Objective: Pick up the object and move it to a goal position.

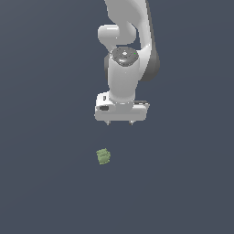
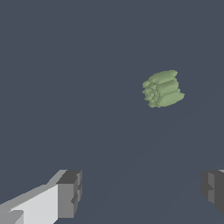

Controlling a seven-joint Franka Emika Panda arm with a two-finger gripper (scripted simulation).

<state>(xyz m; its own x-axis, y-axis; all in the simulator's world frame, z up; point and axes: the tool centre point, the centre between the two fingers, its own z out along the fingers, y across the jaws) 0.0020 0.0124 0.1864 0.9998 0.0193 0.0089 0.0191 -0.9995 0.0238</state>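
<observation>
Gripper (image 1: pixel 119 122) wide, empty, above the floor (image 1: pixel 45 183). Exterior view shows only the fingertips; wrist view crops both fingers (image 2: pixel 70 192). Object (image 1: pixel 103 156) lies on the floor, apart from the gripper; ridges resolve only in the wrist view (image 2: pixel 162 89).

Around you there is only one non-task thing: a flat, matte, dark slate-blue ground surface (image 1: pixel 45 183). In the exterior view it fills the picture edge to edge, evenly lit, with no seams, marks or edges that you can make out. In the wrist view you get the same dark slate-blue ground (image 2: pixel 65 65), plain and uniform, with a faint, slightly lighter diagonal streak across it. Whether it is a tabletop or a floor, you cannot tell from these pictures.
</observation>
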